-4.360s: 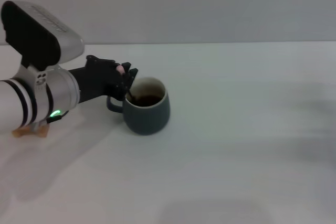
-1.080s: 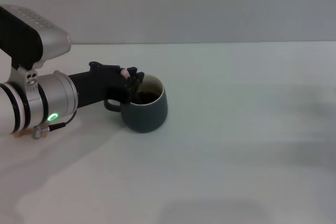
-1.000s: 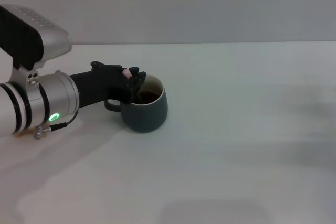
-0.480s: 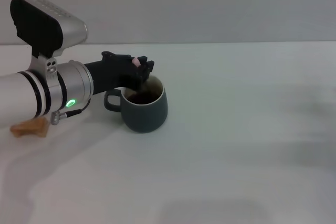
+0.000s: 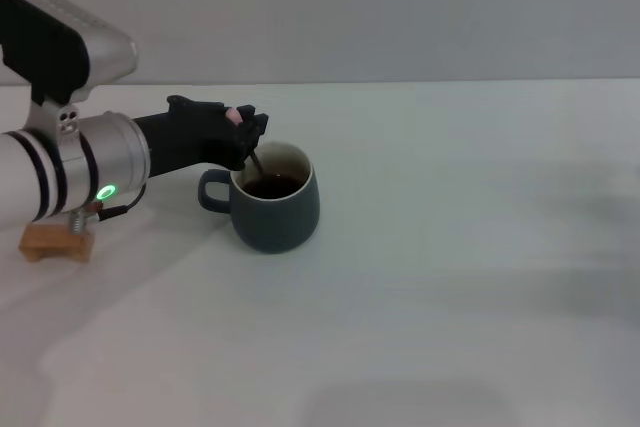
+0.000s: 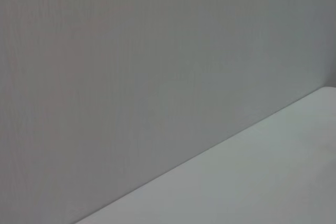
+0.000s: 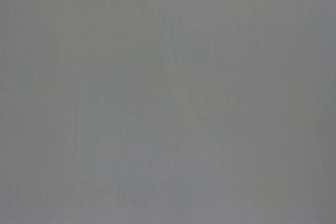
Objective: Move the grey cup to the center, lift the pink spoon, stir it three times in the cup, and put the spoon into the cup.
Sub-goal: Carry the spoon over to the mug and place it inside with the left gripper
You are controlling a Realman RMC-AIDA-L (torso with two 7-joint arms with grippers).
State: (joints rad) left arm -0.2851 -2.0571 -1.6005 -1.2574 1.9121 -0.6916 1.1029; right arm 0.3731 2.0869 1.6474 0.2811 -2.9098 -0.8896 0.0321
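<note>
A: How far was the task?

B: The left gripper (image 5: 250, 134) was closed on the pink spoon (image 5: 240, 122), and just below the jaws its metal end dipped into the grey cup (image 5: 275, 197).

A: So it was stirring?

B: I judged so. How many turns were done, I could not tell. Dropping the spoon in remained. The right gripper was not visible.

Tan wooden block (image 5: 56, 240), white table (image 5: 450, 247)
</note>
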